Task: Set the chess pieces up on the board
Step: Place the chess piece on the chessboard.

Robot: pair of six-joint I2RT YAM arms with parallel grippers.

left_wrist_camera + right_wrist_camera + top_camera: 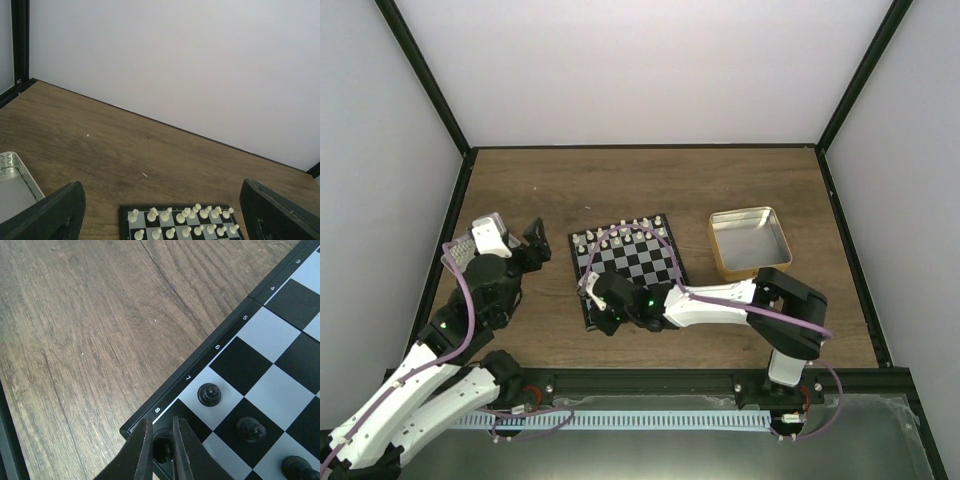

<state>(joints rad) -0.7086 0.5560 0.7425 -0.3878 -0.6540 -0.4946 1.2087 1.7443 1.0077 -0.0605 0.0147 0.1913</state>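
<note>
Right hand [161, 426] clenched on 1 black chess piece [161, 449] at board [270, 325] corner; left hand [162, 184] released.

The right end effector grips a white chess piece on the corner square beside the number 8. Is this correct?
No. The right wrist view shows that the right end effector grips a black chess piece, not a white one, on the corner square of the board beside the number 8.

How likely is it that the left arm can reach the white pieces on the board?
Probably yes. The left fingers stand wide open facing the white pieces, with only bare table between. The right fingers, shut on a black piece, are at the board's near corner, clear of that path.
</note>
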